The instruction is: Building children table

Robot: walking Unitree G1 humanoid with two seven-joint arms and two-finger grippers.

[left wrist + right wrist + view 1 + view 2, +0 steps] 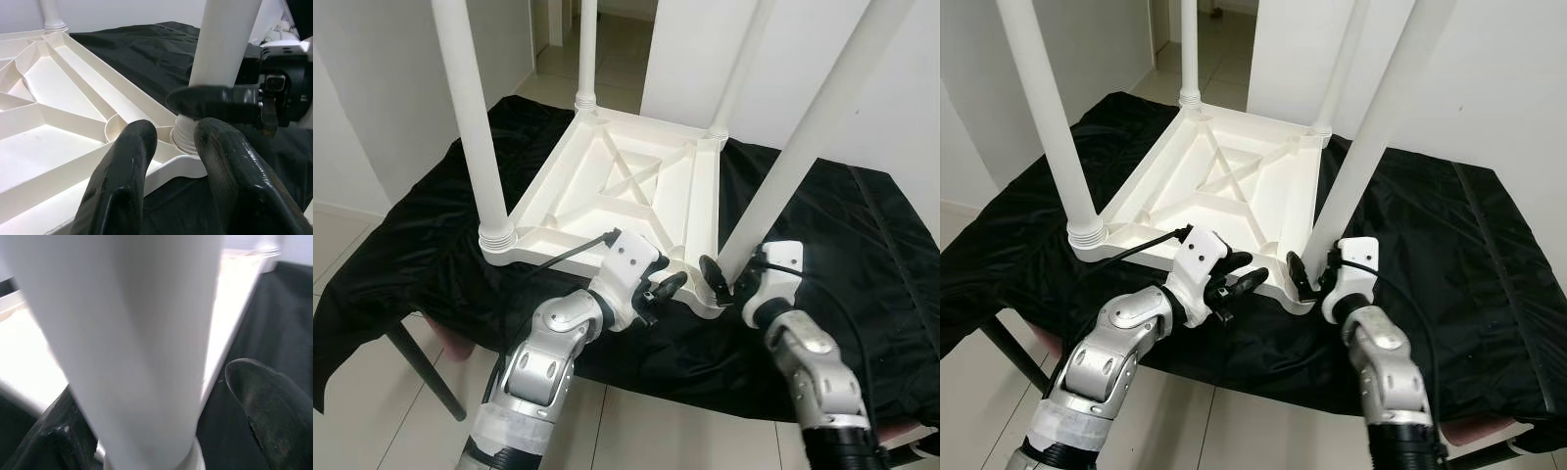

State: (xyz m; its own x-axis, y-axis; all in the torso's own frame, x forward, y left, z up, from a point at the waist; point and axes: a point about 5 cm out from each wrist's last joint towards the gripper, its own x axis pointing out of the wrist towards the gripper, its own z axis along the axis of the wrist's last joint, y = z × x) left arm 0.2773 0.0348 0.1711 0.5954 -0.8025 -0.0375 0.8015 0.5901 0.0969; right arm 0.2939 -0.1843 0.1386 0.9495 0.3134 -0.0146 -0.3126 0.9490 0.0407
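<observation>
A white children's table lies upside down on a black cloth, its legs pointing up. My right gripper straddles the near right leg just above its threaded base. In the right wrist view the leg stands between the fingers; one finger touches it and a narrow gap shows before the other finger. My left gripper hovers open at the table's near edge, pointing at that same corner, with nothing between its fingers.
Three more white legs stand at the near left, far left and far right corners. The cloth drapes over a low stand with a dark leg. Tiled floor lies below and white walls stand behind.
</observation>
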